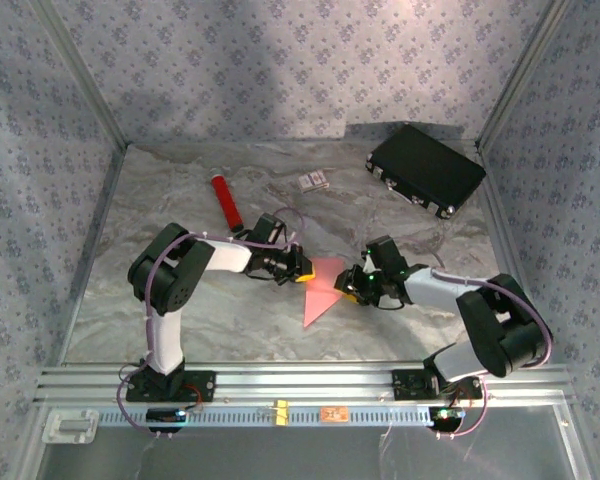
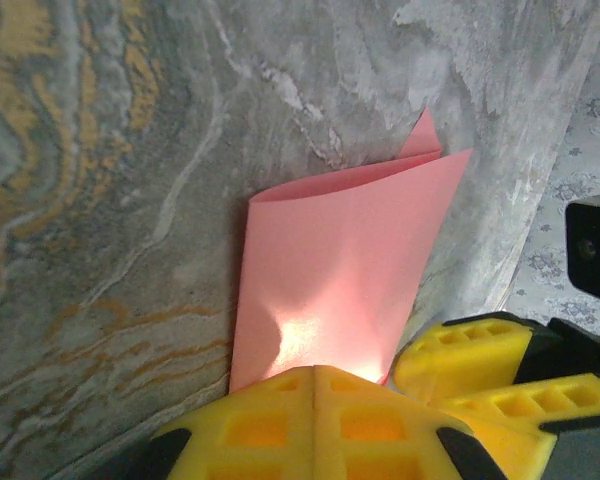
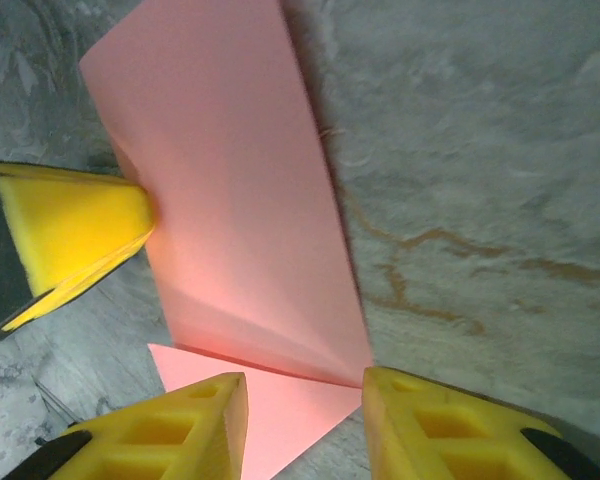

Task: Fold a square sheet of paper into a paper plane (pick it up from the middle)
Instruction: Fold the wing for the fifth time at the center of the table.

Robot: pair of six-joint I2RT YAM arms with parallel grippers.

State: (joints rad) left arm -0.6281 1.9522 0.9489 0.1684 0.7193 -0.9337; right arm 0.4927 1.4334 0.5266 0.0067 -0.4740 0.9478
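Now the left claw (image 2: 315, 388) pinches the paper (image 2: 340, 250), the right claw (image 3: 305, 405) gapes over its tip; a tug could spring the loose fold

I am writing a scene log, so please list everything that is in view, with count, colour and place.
paper: 1, pink, partly folded, middle of table, between the grippers
tube: 1, red, far left
card: 1, whitish, far middle
case: 1, black, far right corner
table: 1, grey marble pattern
left gripper: 1, yellow fingers, shut on paper
right gripper: 1, yellow fingers, open, one finger on each side of a paper corner
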